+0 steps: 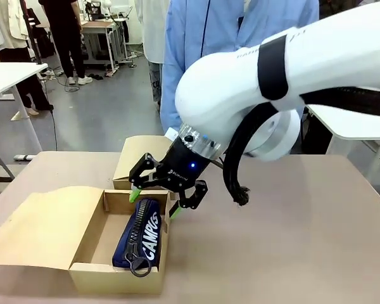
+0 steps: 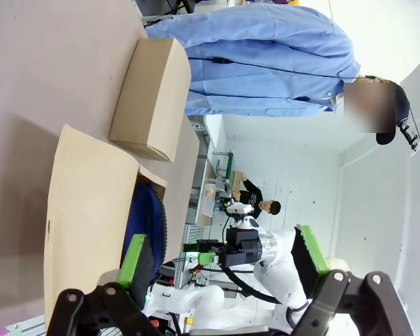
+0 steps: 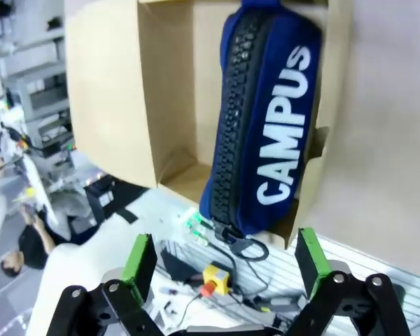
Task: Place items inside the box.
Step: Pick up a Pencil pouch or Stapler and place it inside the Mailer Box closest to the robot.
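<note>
My right claw (image 1: 154,204) hangs wide and empty above the long brown cardboard box (image 1: 88,277); the navy zip pouch (image 1: 141,235) lies inside, leaning on its wall, other items unseen

Reads "CAMPUS" in white capitals along the side of the navy zip pouch (image 3: 276,119), lying in the box (image 1: 88,244).
</note>
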### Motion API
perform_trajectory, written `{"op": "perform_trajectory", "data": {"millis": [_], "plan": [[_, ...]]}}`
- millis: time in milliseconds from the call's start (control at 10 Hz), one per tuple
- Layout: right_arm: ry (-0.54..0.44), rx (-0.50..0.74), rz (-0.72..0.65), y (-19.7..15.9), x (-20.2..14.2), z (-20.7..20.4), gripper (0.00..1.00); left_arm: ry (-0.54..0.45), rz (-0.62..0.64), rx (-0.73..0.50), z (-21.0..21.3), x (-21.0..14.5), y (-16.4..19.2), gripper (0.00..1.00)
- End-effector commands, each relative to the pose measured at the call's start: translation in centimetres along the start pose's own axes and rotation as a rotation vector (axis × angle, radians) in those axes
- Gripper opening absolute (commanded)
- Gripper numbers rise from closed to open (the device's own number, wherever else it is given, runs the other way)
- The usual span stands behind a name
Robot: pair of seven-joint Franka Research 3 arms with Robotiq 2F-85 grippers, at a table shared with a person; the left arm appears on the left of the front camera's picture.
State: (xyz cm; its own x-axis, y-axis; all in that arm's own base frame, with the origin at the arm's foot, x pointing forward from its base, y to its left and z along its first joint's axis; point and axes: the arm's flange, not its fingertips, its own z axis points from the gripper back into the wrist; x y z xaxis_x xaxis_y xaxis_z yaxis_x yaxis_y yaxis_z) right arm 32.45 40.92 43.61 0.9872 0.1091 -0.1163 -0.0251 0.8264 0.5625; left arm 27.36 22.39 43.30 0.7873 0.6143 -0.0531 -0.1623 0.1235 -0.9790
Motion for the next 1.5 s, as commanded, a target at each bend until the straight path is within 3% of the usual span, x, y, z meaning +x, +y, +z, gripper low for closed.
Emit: {"op": "perform_trajectory", "data": {"millis": [0,100,200,300,400,600,700,800,1000,1100,1200,1400], "plan": [[0.097,0.131,0.062,-2.1,2.0,4.6,1.0,0.008,-0.017,-0.006,0.2,-0.2,0.0,1.0],[0.054,0.253,0.032,-6.0,2.8,9.6,1.0,0.008,-0.017,-0.006,0.2,-0.2,0.0,1.0],[0.1,0.364,0.046,-10.9,3.2,14.3,1.0,0.008,-0.017,-0.006,0.2,-0.2,0.0,1.0],[0.304,0.558,0.067,-17.6,3.8,18.7,1.0,0.008,-0.017,-0.006,0.2,-0.2,0.0,1.0],[0.364,0.73,0.091,-22.9,3.9,21.2,1.0,0.008,-0.017,-0.006,0.2,-0.2,0.0,1.0],[0.208,0.937,0.1,-31.1,1.5,23.5,1.0,0.008,-0.017,-0.006,0.2,-0.2,0.0,1.0],[0.05,0.964,0.027,-34.9,-1.5,24.2,1.0,0.008,-0.017,-0.006,0.2,-0.2,0.0,1.0],[-0.125,0.977,-0.008,-37.3,-4.5,24.3,1.0,0.008,-0.017,-0.006,0.2,-0.2,0.0,1.0],[-0.322,0.917,-0.102,-39.2,-8.4,22.7,1.0,0.008,-0.017,-0.006,0.2,-0.2,0.0,1.0],[-0.351,0.811,-0.204,-38.4,-6.9,21.3,1.0,0.008,-0.017,-0.006,0.2,-0.2,0.0,1.0],[-0.21,0.986,-0.073,-41.8,-6.6,24.6,1.0,0.008,-0.017,-0.006,0.2,-0.2,0.0,1.0],[-0.21,0.986,-0.073,-41.8,-6.6,24.6,1.0,0.008,-0.017,-0.006,0.2,-0.2,0.0,1.0]]}}
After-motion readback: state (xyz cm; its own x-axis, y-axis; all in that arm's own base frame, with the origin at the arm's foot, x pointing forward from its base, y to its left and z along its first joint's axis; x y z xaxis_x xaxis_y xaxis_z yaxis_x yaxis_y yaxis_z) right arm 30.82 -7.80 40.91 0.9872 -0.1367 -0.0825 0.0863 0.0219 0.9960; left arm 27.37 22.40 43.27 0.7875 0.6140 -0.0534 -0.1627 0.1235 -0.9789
